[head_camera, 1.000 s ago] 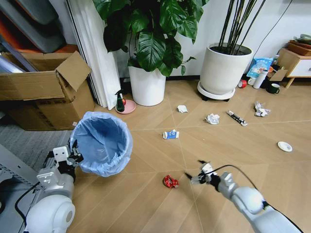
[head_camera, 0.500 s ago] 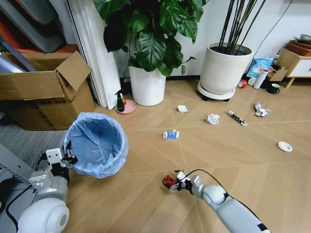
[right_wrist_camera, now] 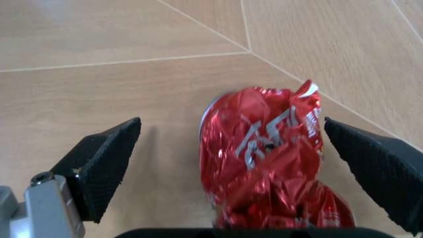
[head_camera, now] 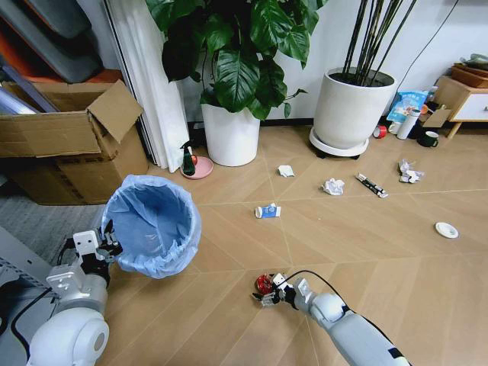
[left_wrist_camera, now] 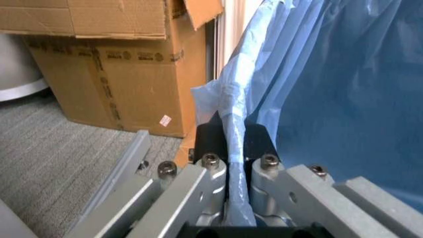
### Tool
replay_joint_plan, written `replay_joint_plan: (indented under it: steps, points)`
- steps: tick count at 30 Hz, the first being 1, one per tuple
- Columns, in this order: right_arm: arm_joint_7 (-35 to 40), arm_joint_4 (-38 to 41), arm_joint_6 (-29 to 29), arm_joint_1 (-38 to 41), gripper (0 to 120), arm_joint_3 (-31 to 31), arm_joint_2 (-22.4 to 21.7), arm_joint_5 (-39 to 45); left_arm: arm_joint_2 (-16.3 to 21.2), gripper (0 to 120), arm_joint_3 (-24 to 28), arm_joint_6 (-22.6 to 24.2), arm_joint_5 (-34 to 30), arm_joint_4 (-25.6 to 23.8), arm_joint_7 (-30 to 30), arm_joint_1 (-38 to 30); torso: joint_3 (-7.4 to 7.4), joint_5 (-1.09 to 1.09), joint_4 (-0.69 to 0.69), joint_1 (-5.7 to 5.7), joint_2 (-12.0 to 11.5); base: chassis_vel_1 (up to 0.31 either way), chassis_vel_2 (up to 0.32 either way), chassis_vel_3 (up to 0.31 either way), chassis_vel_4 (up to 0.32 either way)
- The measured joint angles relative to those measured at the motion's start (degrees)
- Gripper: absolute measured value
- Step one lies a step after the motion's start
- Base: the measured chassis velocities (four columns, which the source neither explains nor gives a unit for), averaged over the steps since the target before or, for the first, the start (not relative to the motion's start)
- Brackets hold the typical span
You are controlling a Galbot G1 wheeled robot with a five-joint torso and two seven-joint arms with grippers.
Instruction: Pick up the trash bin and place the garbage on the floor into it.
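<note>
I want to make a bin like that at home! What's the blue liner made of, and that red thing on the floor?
The trash bin liner looks like thin light-blue plastic film: it crinkles and folds where the left gripper pinches it. The red wrapper looks like shiny foil or metallised plastic, crumpled with bright glints, between the open right gripper fingers.

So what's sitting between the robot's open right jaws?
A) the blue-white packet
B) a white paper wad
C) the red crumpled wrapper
C: the right wrist view shows the red crumpled wrapper lying on the floor between the right gripper's open jaws, not yet squeezed.
</note>
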Motion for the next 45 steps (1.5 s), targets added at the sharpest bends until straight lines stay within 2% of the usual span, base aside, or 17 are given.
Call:
replay_joint_plan:
  steps: [7, 8, 9, 11, 12, 13, 20, 24, 31, 37, 40, 41, 44, 45]
  points:
    - [0.4, -1.7, 0.5, 0.5, 95, 0.3, 0.9, -0.6, 0.0, 0, -0.1, 0.0, 0.0, -0.1, 0.1, 0.1, 0.00, 0.00, 0.00, 0.00, 0.0, 0.000, 0.000, 0.000, 0.000]
    - [0.6, -1.9, 0.6, 0.6, 90, 0.4, 1.1, -0.6, 0.0, 0, -0.1, 0.0, 0.0, -0.1, 0.1, 0.1, 0.00, 0.00, 0.00, 0.00, 0.0, 0.000, 0.000, 0.000, 0.000]
    - [0.6, -1.9, 0.6, 0.6, 90, 0.4, 1.1, -0.6, 0.0, 0, -0.1, 0.0, 0.0, -0.1, 0.1, 0.1, 0.00, 0.00, 0.00, 0.00, 0.0, 0.000, 0.000, 0.000, 0.000]
    - [1.2, -2.1, 0.7, 0.6, 81, 0.6, 1.4, -0.7, 0.0, 0, -0.1, 0.0, 0.0, -0.1, 0.1, 0.0, 0.00, 0.00, 0.00, 0.00, 0.0, 0.000, 0.000, 0.000, 0.000]
    - [1.5, -2.3, 0.7, 0.6, 74, 0.7, 1.5, -0.7, 0.0, 0, 0.0, 0.0, 0.0, 0.0, 0.1, 0.0, 0.00, 0.00, 0.00, 0.00, 0.0, 0.000, 0.000, 0.000, 0.000]
    - [1.5, -2.3, 0.7, 0.6, 74, 0.7, 1.5, -0.7, 0.0, 0, 0.0, 0.0, 0.0, 0.0, 0.1, 0.0, 0.00, 0.00, 0.00, 0.00, 0.0, 0.000, 0.000, 0.000, 0.000]
    - [2.5, -3.1, 0.9, 1.0, 48, 1.2, 1.8, -1.0, 0.1, 0, 0.6, 0.0, 0.0, 0.3, 0.1, -0.3, 0.00, 0.00, 0.00, 0.00, 0.0, 0.000, 0.000, 0.000, 0.000]
    - [2.9, -3.2, 0.9, 1.2, 42, 1.5, 1.9, -1.1, 0.1, 0, 0.7, 0.0, 0.0, 0.5, 0.2, -0.4, 0.00, 0.00, 0.00, 0.00, 0.0, 0.000, 0.000, 0.000, 0.000]
    - [4.0, -2.7, 1.0, 0.9, 42, 2.2, 1.9, -0.9, 0.0, 0, 0.7, 0.0, 0.0, 0.5, 0.2, -0.5, 0.00, 0.01, 0.00, 0.00, 0.0, 0.000, 0.000, 0.000, 0.000]
    - [5.9, 3.6, -0.3, -0.4, 42, 5.3, 1.3, 1.0, 0.5, 0, 0.6, 0.3, -0.1, 0.3, 0.2, -0.3, 0.00, 0.01, 0.00, 0.00, 0.0, 0.000, 0.000, 0.000, 0.000]
    - [7.5, 13.5, -2.7, -1.0, 42, 7.8, -0.6, 5.4, 2.0, 0, 0.7, 0.8, -0.8, 0.3, 0.2, -0.2, 0.00, 0.01, 0.01, 0.00, 0.0, 0.000, 0.000, 0.000, 0.000]
    - [7.5, 13.5, -2.7, -1.0, 42, 7.8, -0.6, 5.4, 2.0, 0, 0.7, 0.8, -0.8, 0.3, 0.2, -0.2, 0.00, 0.01, 0.01, 0.00, 0.0, 0.000, 0.000, 0.000, 0.000]
    - [8.1, 22.3, -3.7, 0.2, 42, 8.4, -4.1, 9.2, 4.2, 0, 1.5, 2.5, -2.9, 0.9, 0.1, -0.6, 0.00, 0.02, 0.00, 0.00, 0.0, 0.000, 0.000, 0.000, 0.000]
    - [8.1, 22.3, -3.7, 0.2, 42, 8.4, -4.1, 9.2, 4.2, 0, 1.5, 2.5, -2.9, 0.9, 0.1, -0.6, 0.00, 0.02, 0.00, 0.00, 0.0, 0.000, 0.000, 0.000, 0.000]
